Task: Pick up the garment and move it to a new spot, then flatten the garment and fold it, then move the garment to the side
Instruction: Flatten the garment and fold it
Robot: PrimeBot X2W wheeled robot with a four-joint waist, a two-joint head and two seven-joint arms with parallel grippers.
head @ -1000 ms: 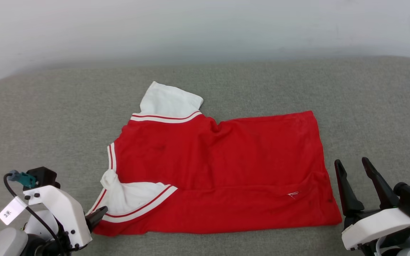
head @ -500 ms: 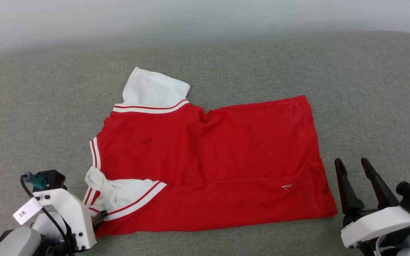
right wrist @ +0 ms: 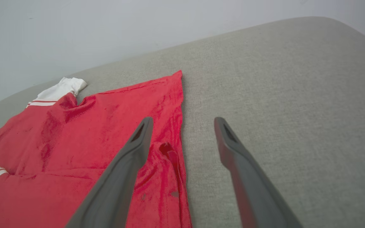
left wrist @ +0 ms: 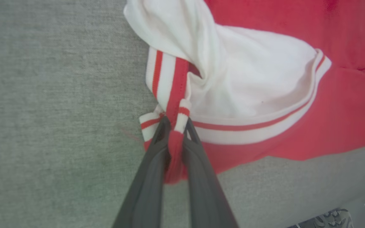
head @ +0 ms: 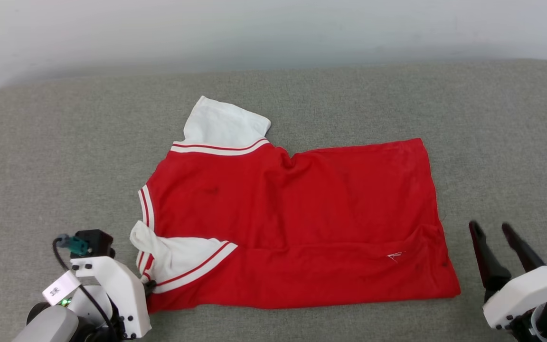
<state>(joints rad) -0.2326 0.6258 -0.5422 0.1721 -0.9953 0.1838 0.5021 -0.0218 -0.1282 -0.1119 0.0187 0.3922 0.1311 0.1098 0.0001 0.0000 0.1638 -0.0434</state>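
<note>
One grey, cloth-covered tabletop [head: 64,142] with rounded corners spans the head view. A plain pale wall [head: 273,28] runs across the top of the frame behind it.

A shirt [head: 302,223] lies flat at the centre of the tabletop, plain red face up. Its long axis runs left to right across the frame, with the neck and sleeves at the left end and the straight hem at the right end. One white sleeve [head: 223,126], edged with red-and-white striped trim, points toward the top of the frame. The other sleeve [head: 178,254] is folded in over the red cloth at lower left, bunched and twisted at its outer end.

At lower left, the left gripper [left wrist: 176,122] has its jaws drawn narrow, pinching a bunch of striped trim and red cloth at the shirt's lower-left corner. At lower right, the right gripper [head: 491,228] has its jaws wide with nothing between them. In the head view it sits just right of the hem and apart from it. In the right wrist view one finger overlaps the red cloth near the hem, and whether it touches cannot be told.
</note>
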